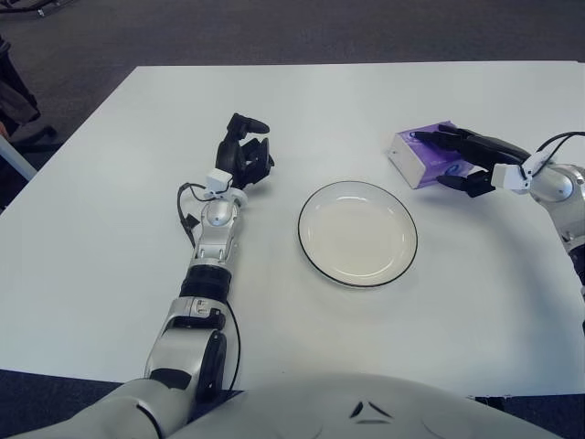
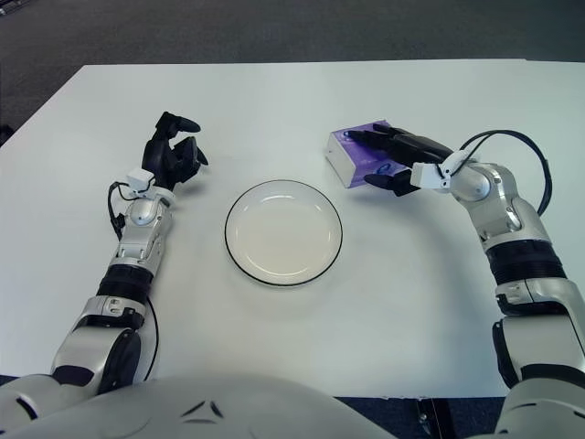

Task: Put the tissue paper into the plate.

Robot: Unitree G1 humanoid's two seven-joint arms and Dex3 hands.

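A purple tissue pack (image 2: 340,152) lies on the white table to the right of the plate. The white plate (image 2: 283,232) with a dark rim sits at the table's middle and holds nothing. My right hand (image 2: 366,157) reaches in from the right. Its fingers (image 2: 402,141) stretch over the pack's top and its thumb (image 2: 382,179) is at the pack's near side. The pack is flat on the table. My left hand (image 2: 174,146) shows left of the plate, fingers relaxed and holding nothing.
The white table (image 2: 292,101) spans the view, with dark carpet beyond its far edge. A cable runs along my right forearm (image 2: 512,146).
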